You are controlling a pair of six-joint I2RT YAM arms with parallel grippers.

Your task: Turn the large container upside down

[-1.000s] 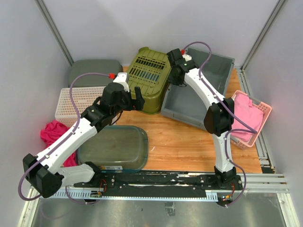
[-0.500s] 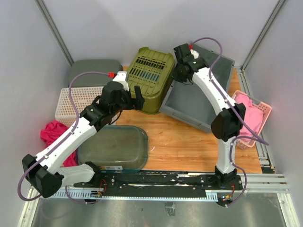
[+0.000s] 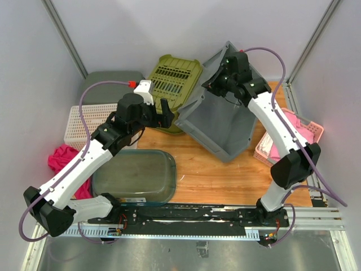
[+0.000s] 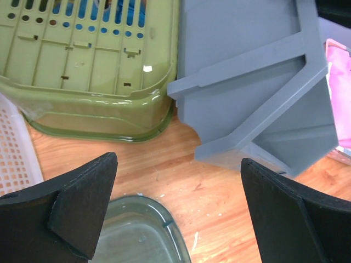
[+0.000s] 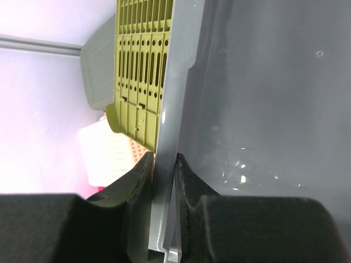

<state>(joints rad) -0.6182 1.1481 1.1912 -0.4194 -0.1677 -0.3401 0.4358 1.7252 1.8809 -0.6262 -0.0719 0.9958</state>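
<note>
The large container (image 3: pixel 220 121) is a grey plastic bin, tilted steeply, with its far-left rim raised and its lower corner on the wooden table. My right gripper (image 3: pixel 219 78) is shut on that raised rim; in the right wrist view the two fingers (image 5: pixel 163 160) pinch the thin grey wall (image 5: pixel 263 82). My left gripper (image 3: pixel 165 113) is open, hovering to the left of the bin with nothing between its fingers (image 4: pixel 178 160). The left wrist view shows the bin's ribbed outer side (image 4: pixel 252 82).
An olive slatted basket (image 3: pixel 177 79) lies upside down, touching the bin's left side. A clear tub (image 3: pixel 135 176) sits near the front left. A white basket (image 3: pixel 84 121), a pink cloth (image 3: pixel 62 158) and a grey lid (image 3: pixel 107 84) are on the left. A pink basket (image 3: pixel 293 132) stands on the right.
My right gripper has lifted the bin's rim up, tipping the bin from flat to steeply tilted. The left arm has barely moved.
</note>
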